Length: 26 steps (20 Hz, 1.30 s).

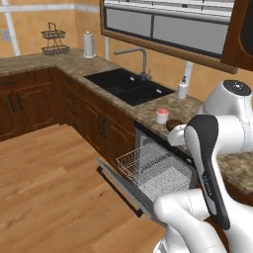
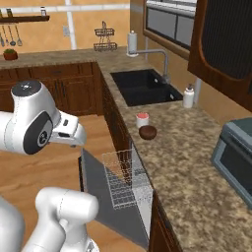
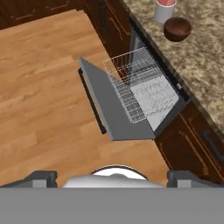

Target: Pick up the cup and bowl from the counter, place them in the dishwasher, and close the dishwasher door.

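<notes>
Granite desk [image 2: 197,162] carries cup [image 2: 142,120] just beside bowl [image 2: 147,132], above open dishwasher [image 3: 144,94]. Both likely light, rigid, slippery; pinch the rim. Claw state: open.

bowl [image 1: 173,124] in left base view was mostly hidden behind the arm, only its left edge visible | cup [image 3: 165,9] in hand view was cut off by the top edge, far beyond the fingers | fingers were discernible in hand view, open | dishwasher [image 1: 163,170] interior's right part was covered by the arm
</notes>
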{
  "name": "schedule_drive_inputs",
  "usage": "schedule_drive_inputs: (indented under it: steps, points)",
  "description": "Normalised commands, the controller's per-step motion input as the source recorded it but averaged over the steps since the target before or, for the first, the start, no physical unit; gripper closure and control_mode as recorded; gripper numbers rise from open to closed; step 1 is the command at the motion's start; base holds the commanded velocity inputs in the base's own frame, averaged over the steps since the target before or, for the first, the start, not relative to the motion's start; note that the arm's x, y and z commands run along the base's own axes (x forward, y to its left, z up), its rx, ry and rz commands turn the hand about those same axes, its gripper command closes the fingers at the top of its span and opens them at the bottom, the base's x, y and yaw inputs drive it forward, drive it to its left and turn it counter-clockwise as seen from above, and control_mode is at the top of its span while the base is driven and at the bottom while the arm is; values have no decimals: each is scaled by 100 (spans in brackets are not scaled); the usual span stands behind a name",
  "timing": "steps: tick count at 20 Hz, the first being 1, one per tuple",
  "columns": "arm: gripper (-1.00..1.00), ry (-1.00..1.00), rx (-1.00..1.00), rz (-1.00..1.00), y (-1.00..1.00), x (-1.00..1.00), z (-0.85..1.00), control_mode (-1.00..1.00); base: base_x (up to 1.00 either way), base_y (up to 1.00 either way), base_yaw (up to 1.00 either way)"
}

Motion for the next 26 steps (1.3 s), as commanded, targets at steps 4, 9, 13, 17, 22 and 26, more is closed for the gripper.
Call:
schedule_drive_inputs:
  steps: [4,9,13,17,22,26]
  points:
    - [-100,0,0,0,0,0,0,100,46,-61,16]
    - [-100,0,0,0,0,0,0,100,59,-3,3]
    - [-100,0,0,0,0,0,0,100,24,-2,15]
    - [-100,0,0,0,0,0,0,100,-28,-27,16]
    - [-100,0,0,0,0,0,0,100,-57,-12,13]
    - [-100,0,0,0,0,0,0,100,-2,-12,12]
